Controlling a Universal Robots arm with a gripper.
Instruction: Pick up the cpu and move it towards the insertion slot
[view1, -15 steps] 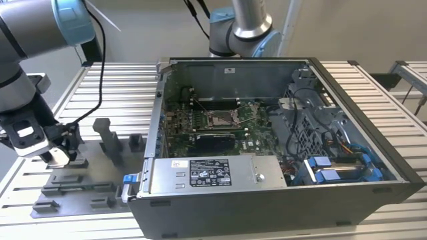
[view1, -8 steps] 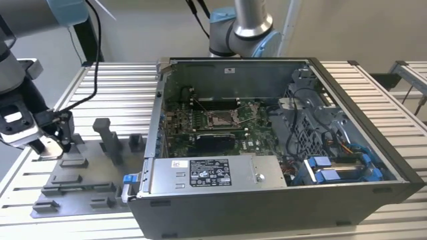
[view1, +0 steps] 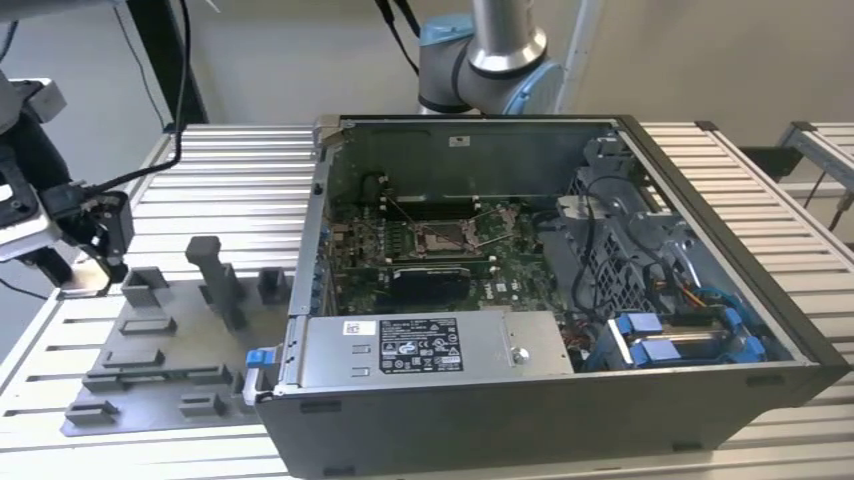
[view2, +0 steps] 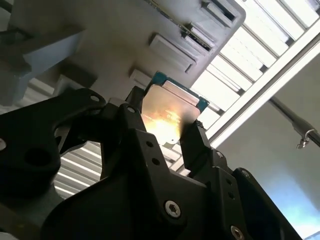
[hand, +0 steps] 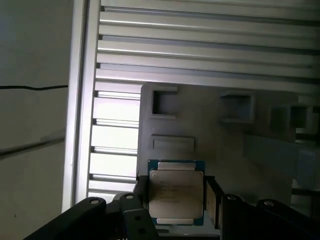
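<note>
Black fingers of the gripper clench the cpu between them.

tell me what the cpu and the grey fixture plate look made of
The cpu: a metal lid, judging by its silvery, glare-catching face, on a teal-edged board, probably laminate. The fixture plate: matte grey with moulded pockets, likely plastic.

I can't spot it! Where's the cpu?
In both wrist views the cpu is clamped in the gripper, above the grey fixture plate.
</note>
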